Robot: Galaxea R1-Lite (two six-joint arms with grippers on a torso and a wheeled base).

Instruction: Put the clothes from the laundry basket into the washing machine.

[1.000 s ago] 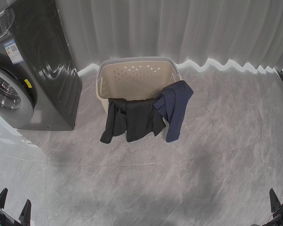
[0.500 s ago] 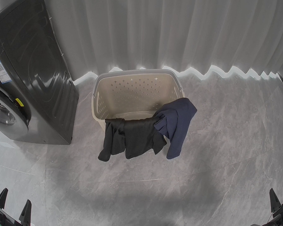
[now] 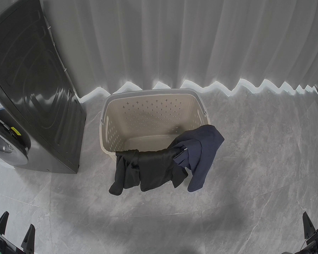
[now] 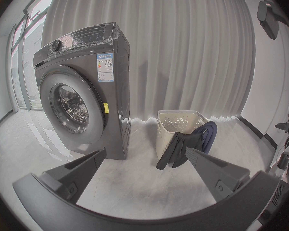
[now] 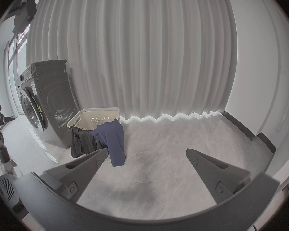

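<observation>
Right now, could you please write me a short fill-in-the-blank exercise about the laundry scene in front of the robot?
1. ___ garments hang over the rim of the basket: a black garment and a blue garment.
2. The washing machine stands on the robot's ___ of the basket.
3. The washing machine's round door is ___.
4. The left gripper and the right gripper are both ___, holding nothing.

Missing words: two, left, ajar, open.
</observation>
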